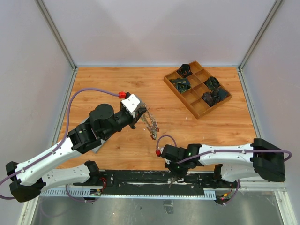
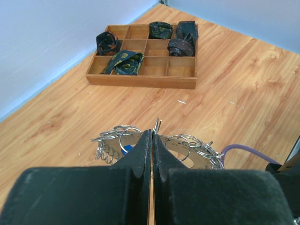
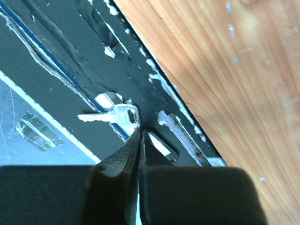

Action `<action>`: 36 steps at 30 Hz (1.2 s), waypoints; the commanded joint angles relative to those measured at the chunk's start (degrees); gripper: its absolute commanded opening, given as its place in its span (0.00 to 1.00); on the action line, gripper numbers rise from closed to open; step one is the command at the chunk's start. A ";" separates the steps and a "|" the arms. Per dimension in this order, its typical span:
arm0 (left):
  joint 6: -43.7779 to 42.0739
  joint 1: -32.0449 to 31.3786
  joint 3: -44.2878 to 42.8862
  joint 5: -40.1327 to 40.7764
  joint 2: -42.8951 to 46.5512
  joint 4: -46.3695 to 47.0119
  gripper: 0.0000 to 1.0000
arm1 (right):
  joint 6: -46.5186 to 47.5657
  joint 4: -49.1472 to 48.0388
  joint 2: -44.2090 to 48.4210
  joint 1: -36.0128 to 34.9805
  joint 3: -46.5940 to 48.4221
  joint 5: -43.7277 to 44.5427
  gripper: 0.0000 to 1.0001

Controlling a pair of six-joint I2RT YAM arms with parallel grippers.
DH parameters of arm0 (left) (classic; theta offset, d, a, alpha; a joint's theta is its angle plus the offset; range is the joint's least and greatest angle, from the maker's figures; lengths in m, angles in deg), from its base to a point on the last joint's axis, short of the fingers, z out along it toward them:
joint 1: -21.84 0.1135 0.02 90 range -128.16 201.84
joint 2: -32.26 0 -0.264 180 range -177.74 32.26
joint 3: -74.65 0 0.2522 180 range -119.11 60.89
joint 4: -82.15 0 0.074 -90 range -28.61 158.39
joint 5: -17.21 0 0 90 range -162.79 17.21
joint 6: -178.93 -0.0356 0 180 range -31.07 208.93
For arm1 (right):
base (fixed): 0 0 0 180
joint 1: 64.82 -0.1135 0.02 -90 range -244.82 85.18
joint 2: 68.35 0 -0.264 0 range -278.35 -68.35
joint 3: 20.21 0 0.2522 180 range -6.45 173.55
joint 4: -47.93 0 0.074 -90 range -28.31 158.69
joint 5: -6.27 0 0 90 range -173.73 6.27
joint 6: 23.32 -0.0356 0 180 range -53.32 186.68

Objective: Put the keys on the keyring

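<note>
My left gripper [image 1: 142, 114] is shut on the keyring [image 1: 151, 123], a silver ring crowded with small rings and keys, and holds it above the wooden tabletop. In the left wrist view the keyring [image 2: 197, 145] spreads to both sides of the closed left gripper [image 2: 152, 133], and a blue tag [image 2: 125, 149] shows through it. My right gripper [image 1: 172, 180] is down at the black base rail by the near edge. There a single silver key [image 3: 117, 116] lies flat, and the right gripper [image 3: 140, 131] is shut with its tips pinching the edge of the key's head.
A wooden compartment tray [image 1: 197, 111] holding dark rolled cloth pieces sits at the back right; the left wrist view shows the tray [image 2: 140, 80] ahead of the fingers. The black rail [image 3: 70, 61] runs along the table's near edge. White walls enclose the table.
</note>
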 commanded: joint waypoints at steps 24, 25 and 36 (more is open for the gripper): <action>-0.38 0.14 -0.35 -1.30 0.78 5.54 0.01 | 11.48 6.10 17.27 4.03 11.85 17.55 0.01; -0.58 0.14 -0.36 -1.77 0.67 5.63 0.01 | 13.07 5.99 17.96 4.01 12.98 18.42 0.01; -1.49 0.11 0.91 -3.66 1.24 7.10 0.00 | 21.22 7.48 21.33 8.27 19.97 22.48 0.00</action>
